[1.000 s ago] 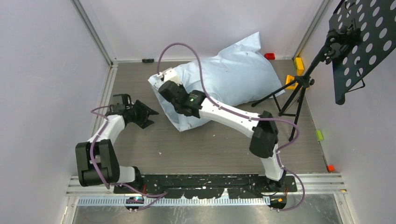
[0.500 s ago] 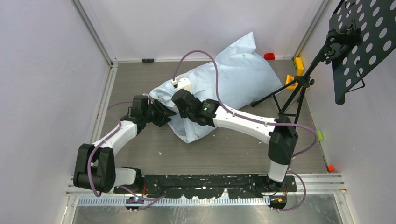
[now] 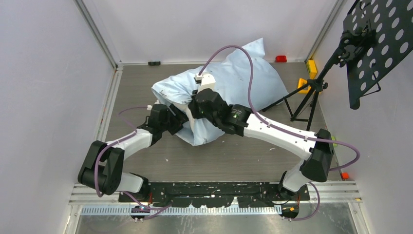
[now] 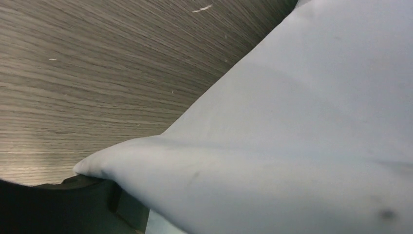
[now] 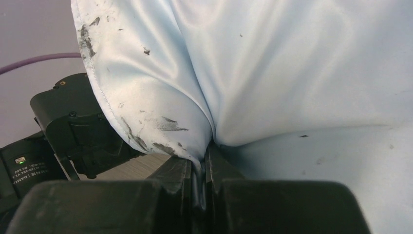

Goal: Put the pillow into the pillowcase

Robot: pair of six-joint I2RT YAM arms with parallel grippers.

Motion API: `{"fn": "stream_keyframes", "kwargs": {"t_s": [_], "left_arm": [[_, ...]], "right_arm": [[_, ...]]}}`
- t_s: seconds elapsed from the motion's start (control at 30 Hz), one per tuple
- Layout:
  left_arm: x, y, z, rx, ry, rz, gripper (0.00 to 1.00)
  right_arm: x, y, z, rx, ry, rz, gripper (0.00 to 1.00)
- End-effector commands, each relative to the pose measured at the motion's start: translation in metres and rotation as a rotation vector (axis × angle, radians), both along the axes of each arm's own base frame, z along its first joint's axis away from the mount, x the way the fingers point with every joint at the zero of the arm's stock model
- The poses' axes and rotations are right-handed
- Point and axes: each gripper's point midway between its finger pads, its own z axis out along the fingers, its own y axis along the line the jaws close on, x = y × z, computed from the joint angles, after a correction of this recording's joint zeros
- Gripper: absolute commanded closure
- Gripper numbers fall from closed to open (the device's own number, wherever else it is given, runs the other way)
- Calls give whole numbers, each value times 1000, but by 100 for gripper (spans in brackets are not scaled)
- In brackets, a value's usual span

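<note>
right gripper point(image 5: 199, 168): clamped on pillowcase point(image 3: 246, 83) hem
left gripper point(image 3: 176, 123): sat against pillowcase, jaws partly open
in the way: tripod point(image 3: 311, 87) stood just beside pillowcase's right edge
far wall: red block point(image 3: 281, 59), yellow block point(image 3: 311, 66)

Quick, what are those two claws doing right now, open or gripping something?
Left claw: at the light blue wrinkled fabric pillowcase; partly open.
Right claw: closed, pinching a fold of that pillowcase.

Beyond the right pincer point(image 5: 200, 169), a small red plastic block point(image 3: 281, 59) lies by the far wall; further right stands a black perforated metal music stand point(image 3: 375, 41).
</note>
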Motion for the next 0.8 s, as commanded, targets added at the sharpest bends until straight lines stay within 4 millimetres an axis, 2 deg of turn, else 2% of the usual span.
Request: {"fn": "stream_keyframes", "kwargs": {"t_s": [0.0, 0.07, 0.13, 0.3, 0.4, 0.43, 0.53, 0.77], "left_arm": [[12, 19, -4, 186, -41, 78, 31], [12, 22, -10, 218, -42, 84, 32], [13, 25, -17, 259, -17, 92, 38], [18, 32, -26, 312, 1, 107, 68], [18, 33, -21, 329, -3, 100, 95], [19, 33, -16, 327, -16, 101, 100], [13, 33, -2, 321, -40, 81, 100], [-3, 21, 43, 202, -205, 9, 100]], "right_arm": [[-10, 10, 74, 283, -69, 30, 100], [-13, 11, 76, 290, -68, 44, 100], [-17, 9, 78, 297, -73, 50, 100], [-24, -2, 82, 283, -103, 44, 100], [-26, -11, 74, 248, -109, 27, 100], [-26, -14, 70, 237, -110, 25, 100], [-29, -18, 61, 221, -112, 35, 100], [-36, -9, 67, 243, -139, 106, 100]]}}
